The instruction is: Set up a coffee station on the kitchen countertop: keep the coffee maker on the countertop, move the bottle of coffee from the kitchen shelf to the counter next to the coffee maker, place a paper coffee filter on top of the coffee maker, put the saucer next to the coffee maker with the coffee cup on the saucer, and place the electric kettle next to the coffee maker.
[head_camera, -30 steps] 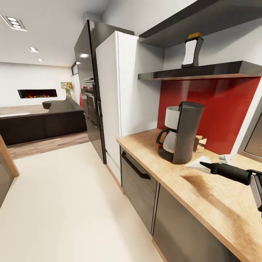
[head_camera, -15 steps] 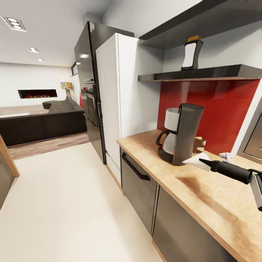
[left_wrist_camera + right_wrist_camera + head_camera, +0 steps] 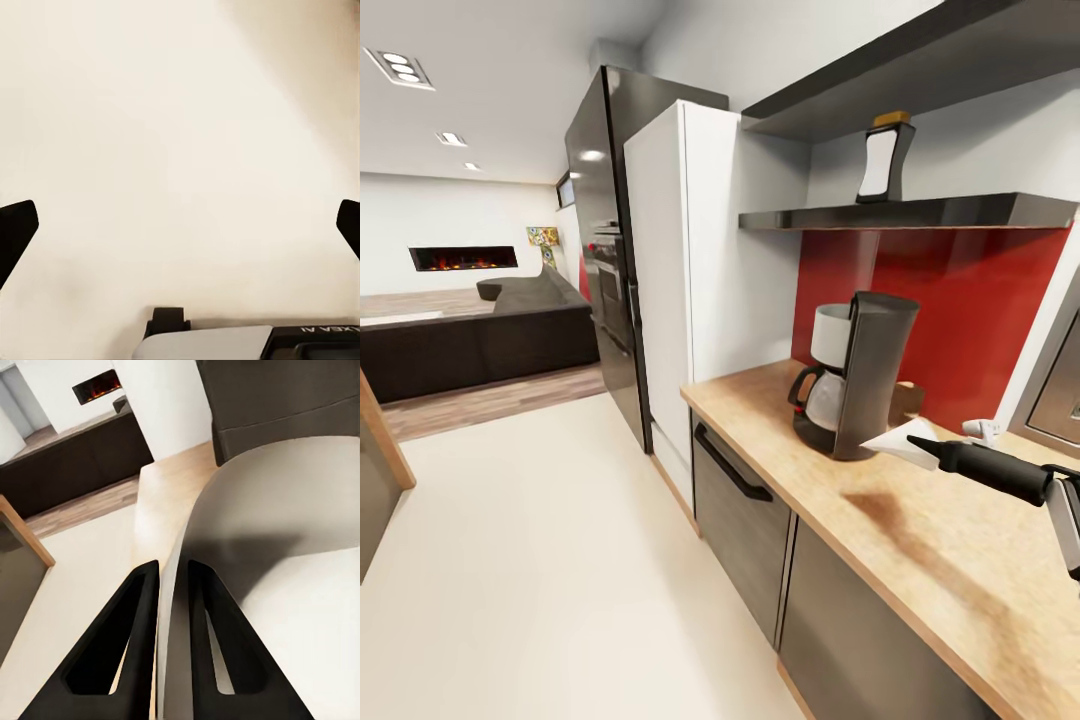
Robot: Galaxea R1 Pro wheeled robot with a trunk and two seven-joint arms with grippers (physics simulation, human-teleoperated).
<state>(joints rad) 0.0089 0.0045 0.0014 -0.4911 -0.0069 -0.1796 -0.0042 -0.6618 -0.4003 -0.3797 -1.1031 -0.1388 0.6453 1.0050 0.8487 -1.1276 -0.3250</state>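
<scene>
The black coffee maker (image 3: 857, 374) with its silver carafe stands on the light-wood countertop (image 3: 920, 545) before the red backsplash. My right gripper (image 3: 913, 441) hovers just beside it, at about the height of its base, shut on the white paper coffee filter (image 3: 898, 443). In the right wrist view the two black fingers (image 3: 131, 645) pinch the filter's edge (image 3: 255, 532). The bottle of coffee (image 3: 881, 160), dark with a white label and yellow cap, stands on the dark shelf (image 3: 920, 212) above. My left gripper (image 3: 180, 225) is open over pale floor.
A white fridge (image 3: 690, 260) and a black oven column (image 3: 605, 250) close the counter's far end. A small white object (image 3: 982, 431) lies on the counter behind my right arm, next to a steel appliance (image 3: 1060, 385). Cream floor (image 3: 530, 560) stretches toward a dark sofa.
The view has shifted slightly, the shelf sitting lower in the picture. My right gripper with the filter has edged a little closer to the coffee maker.
</scene>
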